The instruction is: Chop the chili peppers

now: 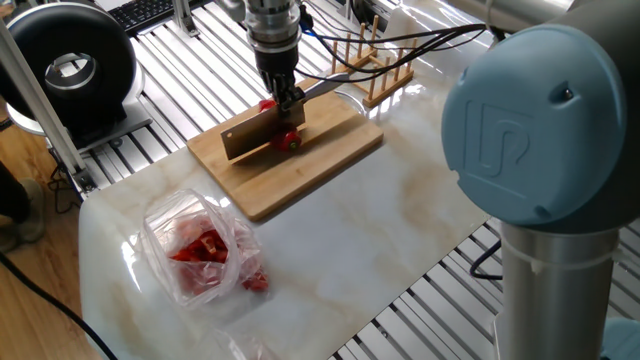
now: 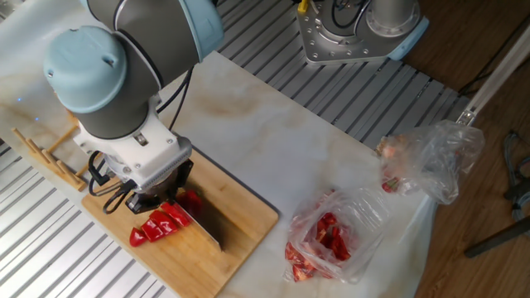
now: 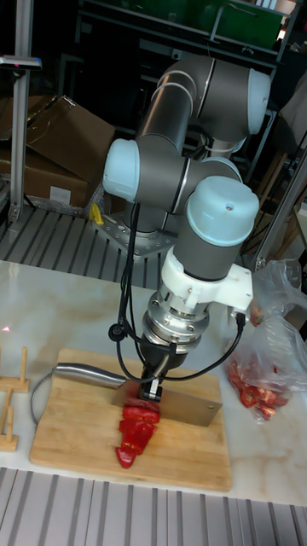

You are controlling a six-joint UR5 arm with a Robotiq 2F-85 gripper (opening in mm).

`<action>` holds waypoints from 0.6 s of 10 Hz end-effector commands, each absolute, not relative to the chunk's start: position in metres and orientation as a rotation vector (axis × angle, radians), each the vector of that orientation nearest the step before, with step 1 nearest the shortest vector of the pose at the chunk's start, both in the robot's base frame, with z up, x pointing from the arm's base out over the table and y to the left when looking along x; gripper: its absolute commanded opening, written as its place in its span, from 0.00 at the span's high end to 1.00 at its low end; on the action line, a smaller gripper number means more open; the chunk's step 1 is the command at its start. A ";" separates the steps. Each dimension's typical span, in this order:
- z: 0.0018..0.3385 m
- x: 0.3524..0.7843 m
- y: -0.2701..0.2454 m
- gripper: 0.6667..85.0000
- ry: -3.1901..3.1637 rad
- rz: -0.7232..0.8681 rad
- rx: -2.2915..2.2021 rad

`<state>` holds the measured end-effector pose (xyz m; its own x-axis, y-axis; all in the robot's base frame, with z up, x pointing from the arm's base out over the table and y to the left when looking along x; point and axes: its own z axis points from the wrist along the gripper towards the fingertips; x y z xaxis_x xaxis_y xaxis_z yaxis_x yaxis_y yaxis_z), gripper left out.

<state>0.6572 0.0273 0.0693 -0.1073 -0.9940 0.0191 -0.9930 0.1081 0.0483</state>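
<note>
The pincer (image 3: pixel 154 386) stays clenched on the cleaver (image 3: pixel 183 410), its jaws plain to see. Going left to right in the tall view: wooden rack (image 3: pixel 11 401) at the bench's left edge, cutting board (image 3: pixel 77 426), then the chili peppers (image 3: pixel 136 431) lying sliced mid-board under the blade, plastic bag (image 3: pixel 260 375) far right. Good chopping, I judge, needs straight, even strokes. Blade-to-chili contact is hidden.

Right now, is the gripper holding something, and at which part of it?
Yes. The gripper holds a cleaver, clamped on the top edge of its blade, near where the metal handle starts. The blade stands over the chili peppers on the cutting board.
</note>
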 end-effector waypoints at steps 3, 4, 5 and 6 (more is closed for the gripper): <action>0.070 0.656 0.022 0.99 -2.314 -0.055 2.077; 0.069 0.655 0.018 0.99 -2.311 -0.051 2.081; 0.067 0.653 0.015 0.99 -2.312 -0.057 2.091; 0.066 0.652 0.013 0.99 -2.311 -0.059 2.097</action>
